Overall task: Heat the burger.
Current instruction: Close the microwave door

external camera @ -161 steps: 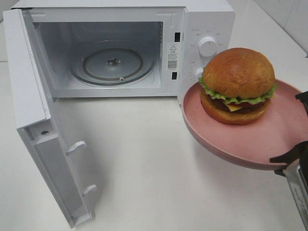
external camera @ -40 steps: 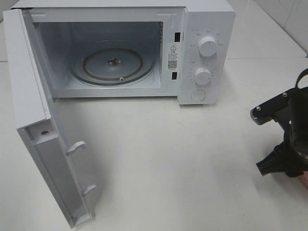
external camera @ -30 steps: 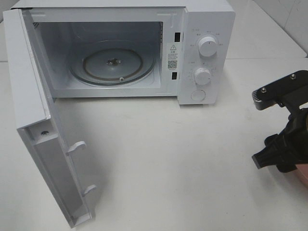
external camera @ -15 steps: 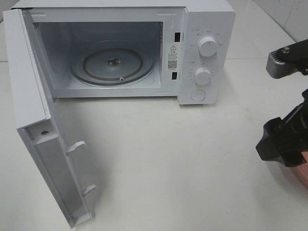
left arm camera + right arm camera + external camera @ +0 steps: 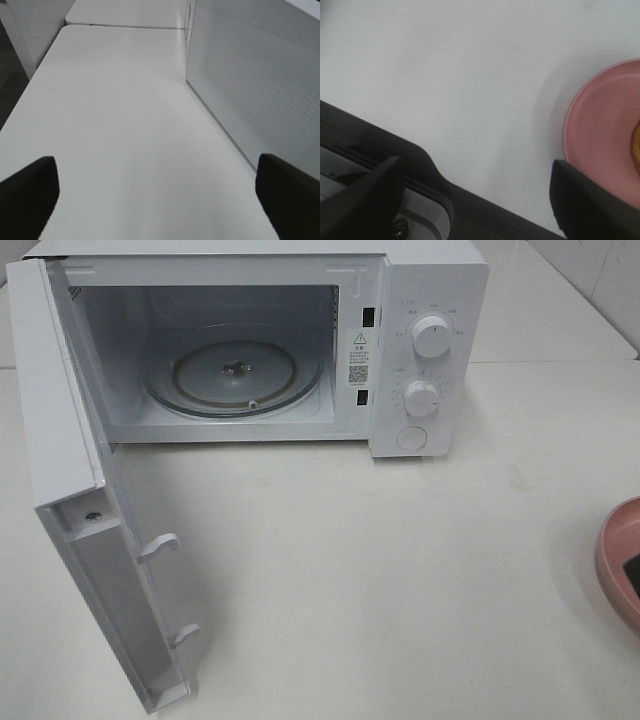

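The pink plate (image 5: 618, 558) lies on the white table at the far right edge of the exterior view, cut off by the frame. It also shows in the right wrist view (image 5: 602, 135). Only a golden-brown sliver of the burger (image 5: 636, 146) shows, on that plate at the frame edge. My right gripper (image 5: 480, 199) is open and empty, above the table beside the plate. My left gripper (image 5: 157, 200) is open and empty, low over the table beside the microwave door (image 5: 250, 85). The white microwave (image 5: 420, 300) stands open, with its glass turntable (image 5: 235, 372) bare.
The microwave door (image 5: 75, 470) swings out to the front left and stands over the table there. Two knobs (image 5: 432, 336) are on the microwave's right panel. A dark robot part (image 5: 385, 165) lies under the right gripper.
The right arm held the plate with the burger up near the microwave, then drew back right. Its gripper has now almost left the exterior view and the plate lies at the right edge.
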Robot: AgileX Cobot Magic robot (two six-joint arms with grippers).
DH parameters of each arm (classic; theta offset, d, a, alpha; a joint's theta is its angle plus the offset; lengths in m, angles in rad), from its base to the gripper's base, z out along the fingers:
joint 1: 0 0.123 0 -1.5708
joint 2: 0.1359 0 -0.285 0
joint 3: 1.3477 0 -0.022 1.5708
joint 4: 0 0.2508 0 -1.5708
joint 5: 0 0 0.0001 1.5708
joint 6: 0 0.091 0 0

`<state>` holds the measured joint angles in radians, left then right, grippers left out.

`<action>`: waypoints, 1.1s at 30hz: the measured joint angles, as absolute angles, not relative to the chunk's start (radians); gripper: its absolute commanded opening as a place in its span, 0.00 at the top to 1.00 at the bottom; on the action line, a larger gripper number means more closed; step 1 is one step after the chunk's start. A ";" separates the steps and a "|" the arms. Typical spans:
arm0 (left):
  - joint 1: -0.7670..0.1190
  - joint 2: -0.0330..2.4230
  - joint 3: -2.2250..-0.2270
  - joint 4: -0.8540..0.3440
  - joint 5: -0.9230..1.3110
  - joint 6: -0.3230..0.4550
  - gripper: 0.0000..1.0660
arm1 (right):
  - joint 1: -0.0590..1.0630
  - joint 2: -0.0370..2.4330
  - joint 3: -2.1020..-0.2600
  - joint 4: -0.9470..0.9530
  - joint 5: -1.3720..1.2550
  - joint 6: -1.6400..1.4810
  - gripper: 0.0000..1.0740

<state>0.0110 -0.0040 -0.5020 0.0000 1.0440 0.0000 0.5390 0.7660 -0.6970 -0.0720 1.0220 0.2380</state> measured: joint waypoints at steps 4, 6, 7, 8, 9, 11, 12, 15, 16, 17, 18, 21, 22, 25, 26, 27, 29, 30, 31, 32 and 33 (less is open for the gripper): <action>0.011 -0.004 -0.502 0.000 1.044 0.000 0.06 | 0.539 0.663 -0.697 -0.071 1.065 0.230 0.29; 0.011 -0.004 -0.502 0.000 1.044 0.000 0.06 | 0.539 0.607 -0.697 -0.071 1.067 0.224 0.29; 0.011 -0.004 -0.502 0.000 1.044 0.000 0.06 | 0.536 0.544 -0.696 -0.072 1.069 0.223 0.29; 0.011 -0.004 -0.502 0.000 1.044 0.000 0.06 | 0.536 0.544 -0.696 -0.072 1.069 0.223 0.29; 0.011 -0.004 -0.502 0.000 1.044 0.000 0.06 | 0.528 0.513 -0.692 -0.072 1.069 0.222 0.29; 0.011 -0.004 -0.502 0.000 1.044 0.000 0.06 | 0.501 0.461 -0.680 -0.072 1.073 0.214 0.29; 0.011 -0.004 -0.502 0.000 1.044 0.000 0.06 | 0.481 0.434 -0.671 -0.072 1.075 0.208 0.29; 0.011 -0.004 -0.502 0.000 1.044 0.000 0.06 | 0.415 0.362 -0.646 -0.072 1.082 0.184 0.29; 0.011 -0.004 -0.502 0.000 1.044 0.000 0.06 | 0.376 0.320 -0.633 -0.072 1.080 0.165 0.29; 0.011 -0.004 -0.502 0.000 1.044 0.000 0.06 | 0.376 0.320 -0.633 -0.072 1.080 0.165 0.29; 0.011 -0.004 -0.502 0.000 1.044 0.000 0.06 | 0.335 0.276 -0.616 -0.072 1.066 0.160 0.29; 0.011 -0.004 -0.502 0.000 1.044 0.000 0.06 | 0.280 0.220 -0.587 -0.071 1.049 0.156 0.29; 0.011 -0.004 -0.502 0.000 1.044 0.000 0.06 | 0.280 0.220 -0.587 -0.071 1.049 0.156 0.29; 0.011 -0.004 -0.502 0.000 1.044 0.000 0.06 | 0.233 0.171 -0.557 -0.066 1.029 0.156 0.29; 0.011 -0.004 -0.502 0.000 1.044 0.000 0.06 | 0.215 0.155 -0.547 -0.063 1.020 0.156 0.29; 0.011 -0.004 -0.502 0.000 1.044 0.000 0.06 | 0.185 0.129 -0.535 -0.057 1.011 0.153 0.29; 0.011 -0.004 -0.502 0.000 1.044 0.000 0.06 | 0.169 0.117 -0.532 -0.055 1.008 0.150 0.29; 0.011 -0.004 -0.502 0.000 1.044 0.000 0.06 | 0.139 0.097 -0.531 -0.052 1.007 0.147 0.29; 0.011 -0.004 -0.502 0.000 1.044 0.000 0.06 | 0.127 0.086 -0.531 -0.051 1.007 0.146 0.29; 0.011 -0.004 -0.502 0.000 1.044 0.000 0.06 | 0.127 0.086 -0.531 -0.051 1.007 0.146 0.29; 0.011 -0.004 -0.502 0.000 1.044 0.000 0.06 | 0.109 0.064 -0.531 -0.049 1.008 0.146 0.29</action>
